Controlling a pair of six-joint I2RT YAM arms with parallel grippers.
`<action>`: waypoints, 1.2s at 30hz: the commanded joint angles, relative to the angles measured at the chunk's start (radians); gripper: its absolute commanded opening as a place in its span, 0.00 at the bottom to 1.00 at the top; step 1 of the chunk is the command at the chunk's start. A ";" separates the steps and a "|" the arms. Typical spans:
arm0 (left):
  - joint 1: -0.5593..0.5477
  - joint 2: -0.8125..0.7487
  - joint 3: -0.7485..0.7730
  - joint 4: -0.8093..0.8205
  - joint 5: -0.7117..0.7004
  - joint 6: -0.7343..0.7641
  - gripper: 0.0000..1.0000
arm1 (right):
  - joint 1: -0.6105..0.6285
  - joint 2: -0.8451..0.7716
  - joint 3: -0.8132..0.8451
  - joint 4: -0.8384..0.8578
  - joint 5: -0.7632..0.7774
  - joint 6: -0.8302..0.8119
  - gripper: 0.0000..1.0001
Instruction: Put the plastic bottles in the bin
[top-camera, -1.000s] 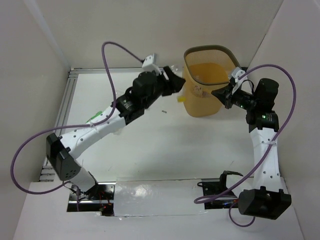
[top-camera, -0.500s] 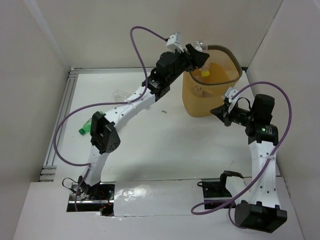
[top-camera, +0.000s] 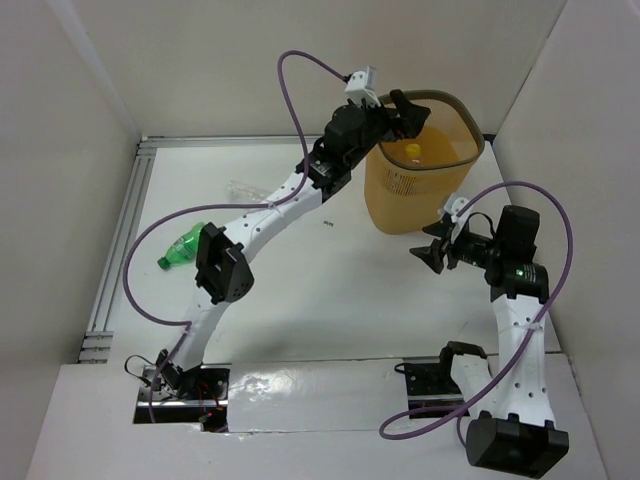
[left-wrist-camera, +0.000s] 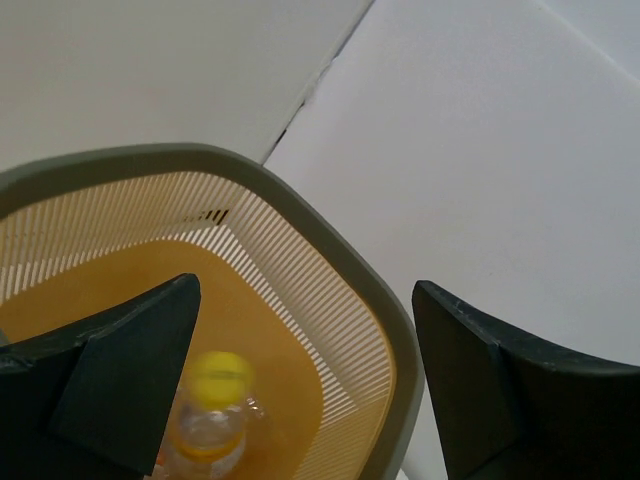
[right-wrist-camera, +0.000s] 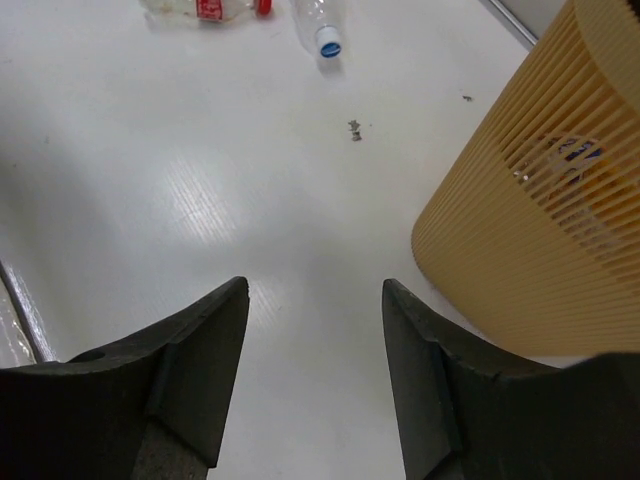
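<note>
The left arm reaches across the table (top-camera: 330, 290) to the bin (top-camera: 472, 130), which stands at the far right of the table. The left claw (top-camera: 405, 108) hangs over the bin's left rim. In the left wrist view the left claw (left-wrist-camera: 305, 300) is wide open and grips nothing, with the bin's (left-wrist-camera: 335, 255) grey rim and yellow mesh wall showing between its 2 fingers (left-wrist-camera: 110, 380).

Below it, 1 yellow-capped bottle (left-wrist-camera: 215, 410) is inside the bin, clear-bodied and blurred. Whether it rests on the bottom cannot be told. From above, the same yellow-capped bottle (top-camera: 412, 152) shows as a yellow spot inside the rim.

The right claw (top-camera: 432, 254) is well above the table beside the bin's near side, apart from it, and points left across the table. In the right wrist view the right claw (right-wrist-camera: 315, 290) is spread open and empty above bare white table (right-wrist-camera: 200, 200), with the bin's mesh wall (right-wrist-camera: 520, 250) just to its right.

1 green bottle (top-camera: 180, 249) lies on its side at the left of the table, well apart from the bin. At the top of the right wrist view 2 more bottles lie on the table near each other: a red-capped bottle (right-wrist-camera: 205, 10) with a red label, and a blue-capped bottle (right-wrist-camera: 325, 30) with a clear body.
</note>
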 joint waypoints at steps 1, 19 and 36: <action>-0.001 -0.167 -0.002 0.068 -0.005 0.112 1.00 | -0.004 -0.008 -0.021 -0.019 -0.036 -0.074 0.62; 0.195 -1.269 -1.370 -0.573 -0.138 0.271 0.88 | 0.457 0.096 -0.242 0.165 0.383 -0.044 0.71; 0.419 -0.944 -1.453 -0.483 -0.132 0.383 1.00 | 0.483 0.249 -0.193 0.171 0.466 0.073 0.86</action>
